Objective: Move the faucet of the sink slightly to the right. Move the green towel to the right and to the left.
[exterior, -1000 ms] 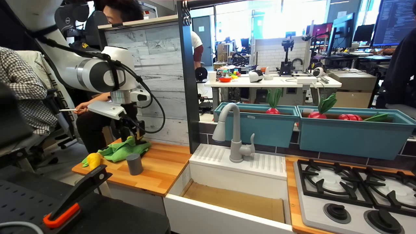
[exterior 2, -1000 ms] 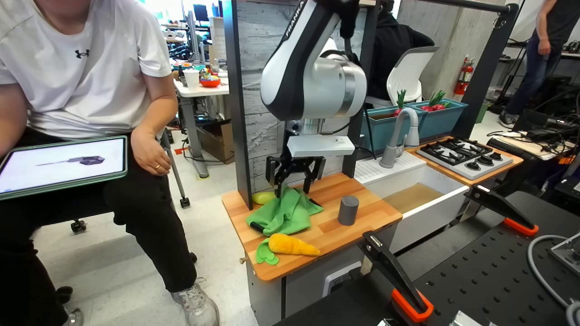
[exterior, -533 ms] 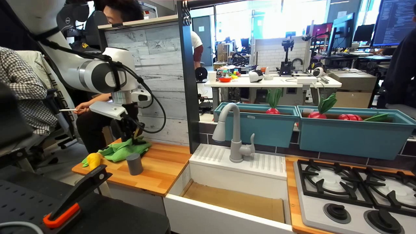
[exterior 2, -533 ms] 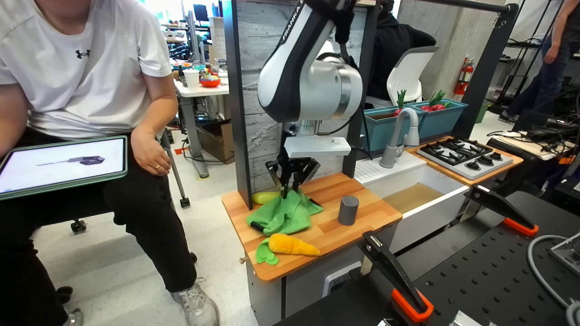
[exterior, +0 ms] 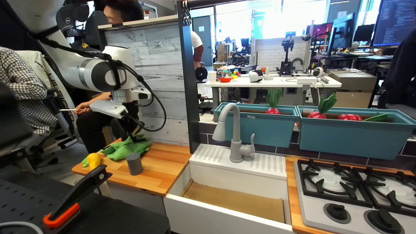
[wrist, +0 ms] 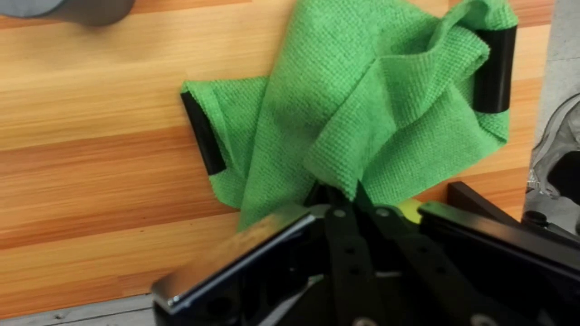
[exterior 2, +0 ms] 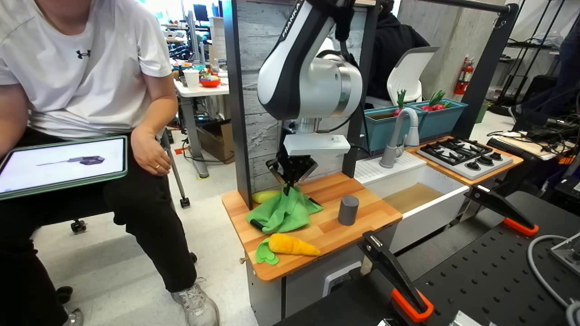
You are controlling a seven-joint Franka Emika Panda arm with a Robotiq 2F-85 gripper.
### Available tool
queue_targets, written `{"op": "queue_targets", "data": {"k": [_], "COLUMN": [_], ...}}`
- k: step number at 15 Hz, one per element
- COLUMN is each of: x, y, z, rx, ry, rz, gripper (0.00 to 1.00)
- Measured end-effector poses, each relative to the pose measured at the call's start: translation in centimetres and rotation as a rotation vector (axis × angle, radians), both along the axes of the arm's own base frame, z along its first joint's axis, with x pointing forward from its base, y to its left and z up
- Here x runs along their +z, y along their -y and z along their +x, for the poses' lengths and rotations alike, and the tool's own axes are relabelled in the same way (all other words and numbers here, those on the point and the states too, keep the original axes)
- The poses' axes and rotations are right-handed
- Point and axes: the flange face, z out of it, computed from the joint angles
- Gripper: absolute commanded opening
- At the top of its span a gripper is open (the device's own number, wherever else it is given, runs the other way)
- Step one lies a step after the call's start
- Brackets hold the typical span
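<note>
The green towel [wrist: 335,99] lies crumpled on the wooden counter, black strips on two of its edges. My gripper [wrist: 345,194] points down at it, jaws together on a pinched fold, in the wrist view. The fingertips are partly hidden by the cloth. In an exterior view the gripper [exterior 2: 287,188] stands over the back part of the towel [exterior 2: 283,215], where a small peak rises to the fingers. The grey faucet [exterior: 236,136] stands upright behind the sink [exterior: 227,211], its spout turned toward the towel's side, well away from the gripper.
A grey cylinder [exterior 2: 348,210] stands beside the towel. A plush carrot [exterior 2: 292,244] lies at the counter's front, and a yellow item [exterior 2: 265,197] lies behind the towel. A wood-look panel [exterior: 156,78] rises close behind the arm. A stove [exterior: 351,191] sits beyond the sink.
My gripper has gone from open to shut, taking hold of a fold of the green towel. The towel has shifted only slightly. The faucet has not moved.
</note>
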Motion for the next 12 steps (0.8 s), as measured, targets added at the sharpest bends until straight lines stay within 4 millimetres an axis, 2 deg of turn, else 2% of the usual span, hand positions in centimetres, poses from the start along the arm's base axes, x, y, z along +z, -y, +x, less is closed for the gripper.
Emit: {"op": "queue_targets", "data": {"k": [3, 7, 12], "x": [1.3, 4.1, 7.3], "y": [0.0, 0.5, 2.8], "z": [0.1, -0.7, -2.4], "rx": [-0.001, 0.002, -0.017], "ry": [0.026, 0.037, 0.034], "rz": [0.000, -0.010, -0.031], "gripper": [0.01, 0.01, 0.01]}}
